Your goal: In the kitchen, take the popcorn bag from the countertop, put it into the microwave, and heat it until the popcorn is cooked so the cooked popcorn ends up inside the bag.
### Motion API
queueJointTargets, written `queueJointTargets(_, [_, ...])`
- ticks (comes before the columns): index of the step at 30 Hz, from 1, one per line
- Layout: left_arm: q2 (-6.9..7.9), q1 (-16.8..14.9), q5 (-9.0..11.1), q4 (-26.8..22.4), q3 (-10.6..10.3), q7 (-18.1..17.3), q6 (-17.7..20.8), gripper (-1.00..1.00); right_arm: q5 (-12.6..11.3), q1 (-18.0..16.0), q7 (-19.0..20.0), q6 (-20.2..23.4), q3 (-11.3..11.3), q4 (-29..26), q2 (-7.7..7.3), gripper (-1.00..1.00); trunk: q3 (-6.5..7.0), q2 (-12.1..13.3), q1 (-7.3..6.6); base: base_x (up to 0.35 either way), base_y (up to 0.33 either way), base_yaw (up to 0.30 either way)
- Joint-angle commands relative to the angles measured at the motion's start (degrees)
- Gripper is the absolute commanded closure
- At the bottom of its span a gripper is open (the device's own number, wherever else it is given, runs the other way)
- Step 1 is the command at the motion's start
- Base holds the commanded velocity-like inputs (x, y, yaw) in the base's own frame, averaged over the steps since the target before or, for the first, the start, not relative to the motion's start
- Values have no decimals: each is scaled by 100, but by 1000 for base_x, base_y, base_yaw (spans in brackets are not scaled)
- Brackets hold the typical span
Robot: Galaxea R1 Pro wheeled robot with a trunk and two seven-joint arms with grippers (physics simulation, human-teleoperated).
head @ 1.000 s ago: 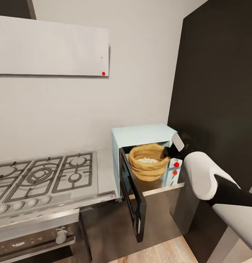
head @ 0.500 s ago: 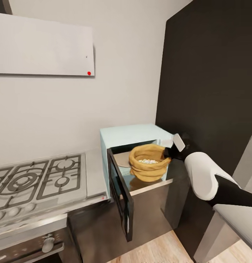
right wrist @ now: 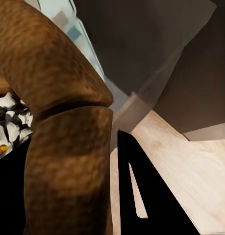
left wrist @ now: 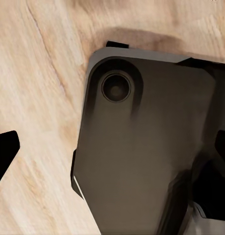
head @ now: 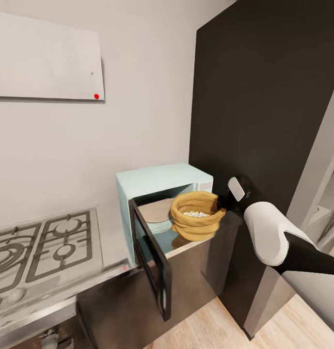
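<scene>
1 popcorn bag (head: 198, 215), apparently gripped by the right gripper (head: 224, 202), in front of 1 microwave (head: 159, 189).

popcorn bag (head: 198, 215): rough woven cloth | microwave (head: 159, 180): smooth matt | countertop (head: 108, 232): glossy steel

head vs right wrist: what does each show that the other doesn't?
Head alone: the microwave with its door hanging open, the hob, the wall panel. Right wrist alone: a close look at the popcorn bag's rolled rim and a dark finger beside it. Shared: the popcorn bag, the popcorn in it, and wood floor.
</scene>
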Motion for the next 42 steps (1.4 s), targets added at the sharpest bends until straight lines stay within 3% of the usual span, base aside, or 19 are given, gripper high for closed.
queueJointTargets(1, [-3,0,41,-6,24,-1,-13,-100,-27,-7,-41,9,-26,-8,6,100,-7,-5,1,0,318,-281])
queueJointTargets(9, [4,1,41,-6,24,-2,-13,-100,-27,-5,-40,5,-26,-4,19,100,-7,-5,1,0,321,-281])
queueJointTargets(11, [5,-1,41,-6,24,-2,-13,-100,-146,-5,-40,-8,-27,-8,30,100,-7,-5,1,0,233,-138])
queueJointTargets(14, [5,-1,48,-6,24,-2,-13,-100,-347,-5,-48,-2,-26,-15,30,100,-7,-5,1,0,51,-23])
queueJointTargets(22, [2,0,63,-6,29,6,-13,-100,-358,-5,-59,-23,-22,-18,59,100,-7,-5,1,0,1,-1])
queueJointTargets(27, [-2,0,67,-6,32,7,-13,-100,-358,-5,-284,-69,-34,-106,253,100,-7,-5,1,0,0,0])
queueJointTargets(30, [-3,0,67,-6,30,7,-13,-100,-361,-7,-518,-87,-43,-130,474,100,-7,-5,1,0,0,0])
queueJointTargets(33, [-4,1,67,-6,30,7,-13,-100,-366,-9,-667,-177,-51,-139,592,100,-7,-5,1,0,0,0])
queueJointTargets(35, [-4,1,67,-6,32,7,-13,-100,-389,-10,-691,-240,-52,-140,612,100,-7,-5,1,0,0,0])
queueJointTargets(38, [1,0,67,-6,32,7,-13,-100,-700,-6,-702,-261,-53,-141,607,100,-7,-5,1,0,0,0])
queueJointTargets(42, [-3,-1,67,-9,32,7,-13,-100,-839,-6,-752,-270,-53,-141,608,100,-7,-5,1,0,0,0])
